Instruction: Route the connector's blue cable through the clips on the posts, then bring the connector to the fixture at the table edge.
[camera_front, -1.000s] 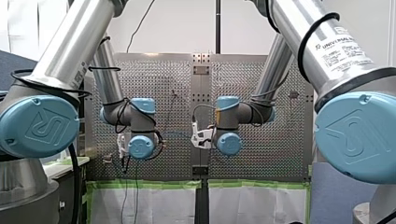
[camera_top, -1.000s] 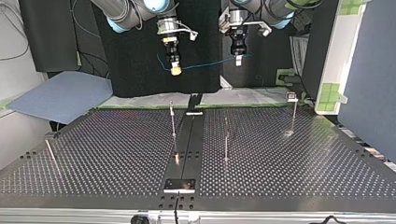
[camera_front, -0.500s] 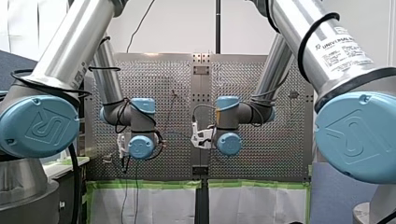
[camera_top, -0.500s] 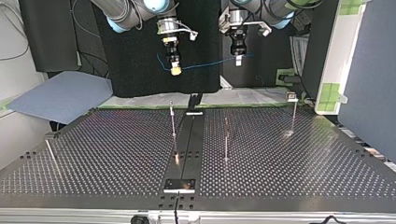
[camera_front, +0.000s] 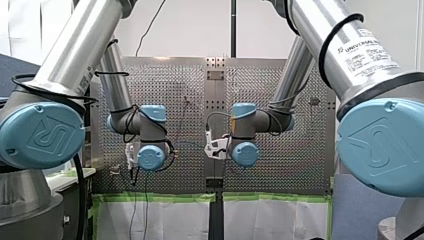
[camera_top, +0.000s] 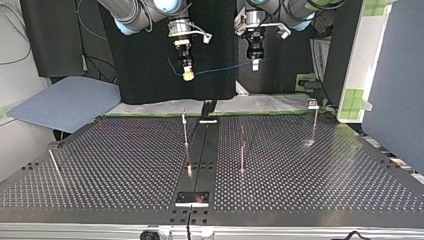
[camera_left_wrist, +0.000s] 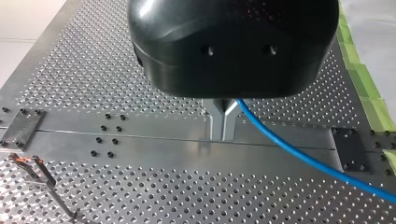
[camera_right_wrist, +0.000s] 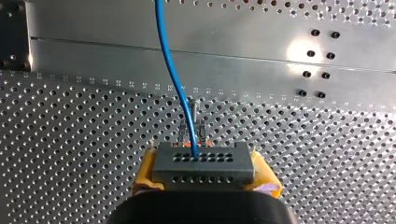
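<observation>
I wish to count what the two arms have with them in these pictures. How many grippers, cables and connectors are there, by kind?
grippers: 2, my left gripper and my right gripper
blue cable: 1
connector: 1
total: 4

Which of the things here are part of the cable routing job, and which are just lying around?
Job: blue cable, connector, clip posts, my left gripper, my right gripper.
Lying about: blue sheet, green tape.
</observation>
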